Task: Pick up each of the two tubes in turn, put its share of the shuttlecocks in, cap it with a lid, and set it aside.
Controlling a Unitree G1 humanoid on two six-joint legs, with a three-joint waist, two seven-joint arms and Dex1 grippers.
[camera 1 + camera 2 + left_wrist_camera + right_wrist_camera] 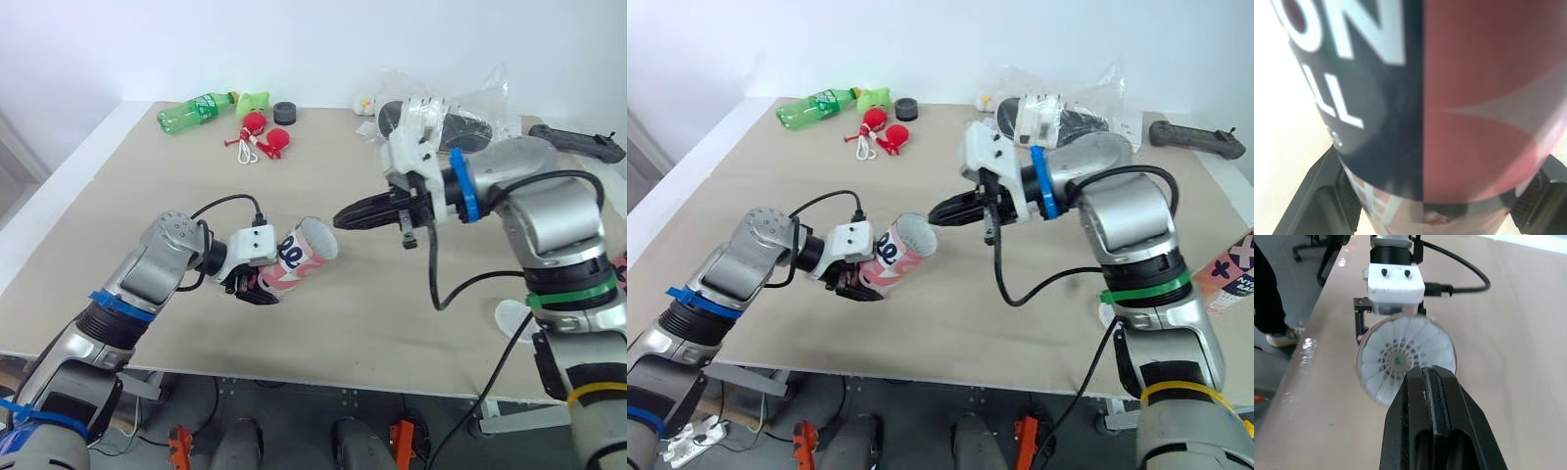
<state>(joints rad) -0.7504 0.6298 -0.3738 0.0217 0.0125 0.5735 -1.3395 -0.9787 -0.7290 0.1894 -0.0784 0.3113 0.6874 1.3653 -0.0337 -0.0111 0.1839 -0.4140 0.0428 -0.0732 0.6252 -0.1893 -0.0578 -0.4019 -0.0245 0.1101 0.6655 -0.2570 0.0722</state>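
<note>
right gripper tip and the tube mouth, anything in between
Nothing: in the left eye view the shut right gripper points at the tube mouth across a bare gap, only table beneath. The right wrist view shows a shuttlecock inside the tube.

Green bottle (pixel 194 111) lying on table (pixel 118 245), red toys (pixel 265 134) nearby, black handle (pixel 578 143)

One tube (pixel 299 257), pink and white with a navy band of white lettering, is gripped near its base by the left gripper (pixel 255 286). It is tilted, its open mouth raised toward the right. A white shuttlecock (pixel 1400 357) sits inside (feathers fanned toward the mouth). A second tube (pixel 1234 276), pink with navy crosses, is at the table's right edge.
</note>
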